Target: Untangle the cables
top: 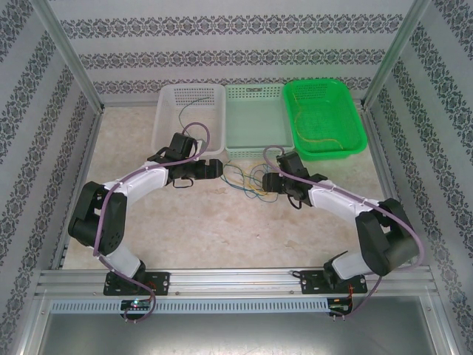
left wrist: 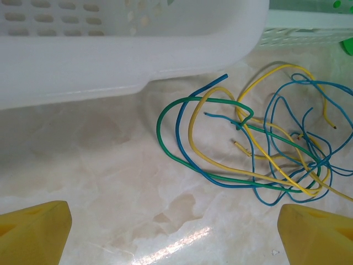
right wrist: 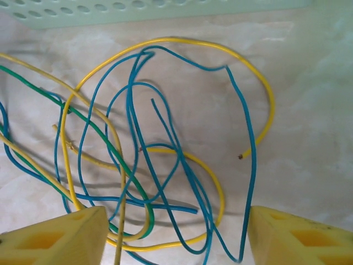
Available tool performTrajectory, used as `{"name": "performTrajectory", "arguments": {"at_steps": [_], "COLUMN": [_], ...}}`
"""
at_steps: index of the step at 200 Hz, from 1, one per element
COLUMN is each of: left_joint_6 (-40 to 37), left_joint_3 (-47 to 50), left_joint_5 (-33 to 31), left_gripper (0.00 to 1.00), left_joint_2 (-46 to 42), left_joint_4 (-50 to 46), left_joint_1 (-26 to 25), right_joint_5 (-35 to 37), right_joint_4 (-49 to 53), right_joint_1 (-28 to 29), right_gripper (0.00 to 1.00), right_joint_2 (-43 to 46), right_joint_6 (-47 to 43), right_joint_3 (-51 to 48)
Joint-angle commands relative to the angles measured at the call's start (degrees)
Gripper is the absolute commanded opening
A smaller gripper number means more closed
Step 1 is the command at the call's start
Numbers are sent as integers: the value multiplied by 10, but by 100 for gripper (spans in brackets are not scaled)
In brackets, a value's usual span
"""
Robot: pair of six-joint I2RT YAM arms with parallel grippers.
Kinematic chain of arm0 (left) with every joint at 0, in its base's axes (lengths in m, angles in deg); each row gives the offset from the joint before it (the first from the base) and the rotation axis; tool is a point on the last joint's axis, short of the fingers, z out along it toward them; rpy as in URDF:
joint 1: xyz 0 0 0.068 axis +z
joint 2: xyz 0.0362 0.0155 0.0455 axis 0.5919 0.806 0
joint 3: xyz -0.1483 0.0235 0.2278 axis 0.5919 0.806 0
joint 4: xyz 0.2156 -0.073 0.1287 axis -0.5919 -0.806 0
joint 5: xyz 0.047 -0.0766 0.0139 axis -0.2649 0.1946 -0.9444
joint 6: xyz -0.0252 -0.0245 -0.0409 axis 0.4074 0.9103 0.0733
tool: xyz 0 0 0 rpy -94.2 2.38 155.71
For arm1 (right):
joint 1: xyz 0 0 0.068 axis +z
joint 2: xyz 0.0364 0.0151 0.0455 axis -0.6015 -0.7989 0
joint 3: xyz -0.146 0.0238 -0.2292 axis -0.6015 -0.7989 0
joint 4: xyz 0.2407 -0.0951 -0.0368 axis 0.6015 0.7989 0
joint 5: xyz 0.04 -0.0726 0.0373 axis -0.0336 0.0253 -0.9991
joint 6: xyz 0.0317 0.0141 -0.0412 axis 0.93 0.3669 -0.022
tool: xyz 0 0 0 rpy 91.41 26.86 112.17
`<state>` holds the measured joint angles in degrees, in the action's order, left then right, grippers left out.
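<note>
The cables (top: pixel 247 181) lie as a loose tangle of thin yellow, blue and green strands on the table between the two arms. In the left wrist view the tangle (left wrist: pixel 259 143) spreads ahead and to the right of my left gripper (left wrist: pixel 174 237), which is open with bare table between its yellow fingertips (left wrist: pixel 33 232). My left gripper (top: pixel 218 168) sits just left of the tangle. My right gripper (top: pixel 267 181) is over the tangle's right side. In the right wrist view it (right wrist: pixel 176 237) stands open, with several blue, yellow and green strands (right wrist: pixel 165 165) lying between its fingertips (right wrist: pixel 300 237).
Three baskets stand side by side at the back: a white basket (top: pixel 188 118), a pale green basket (top: pixel 255 122) and a bright green basket (top: pixel 325 118) with a thin yellowish strand inside. The white basket's wall (left wrist: pixel 110 49) is close ahead of the left gripper.
</note>
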<state>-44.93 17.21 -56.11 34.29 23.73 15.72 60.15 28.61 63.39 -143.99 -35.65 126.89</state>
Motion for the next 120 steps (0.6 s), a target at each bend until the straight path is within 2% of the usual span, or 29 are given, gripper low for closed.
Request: {"name": "performTrajectory", "arguments": {"at_steps": [1, 15, 39, 81, 103, 120], "left_joint_6": [8, 7, 4, 1, 2, 3], "left_joint_3": [4, 2, 5, 5, 2, 0], "left_joint_5": [11, 12, 8, 6, 11, 12], "left_gripper": [96, 96, 97, 97, 97, 97], "left_joint_2": [5, 5, 2, 4, 9, 10], "left_joint_4": [20, 17, 14, 10, 11, 10], "left_joint_1": [-5, -5, -5, -5, -4, -5], "right_joint_5": [12, 17, 26, 29, 26, 25], "right_joint_4": [11, 22, 27, 9, 8, 8], "right_joint_1": [2, 2, -3, -17, -24, -25], "right_gripper": [61, 54, 48, 44, 32, 19], "right_joint_2": [-26, -35, -36, 6, 14, 16], "right_joint_6": [-17, -17, -8, 9, 11, 13], "right_joint_3": [29, 38, 33, -2, -8, -8]}}
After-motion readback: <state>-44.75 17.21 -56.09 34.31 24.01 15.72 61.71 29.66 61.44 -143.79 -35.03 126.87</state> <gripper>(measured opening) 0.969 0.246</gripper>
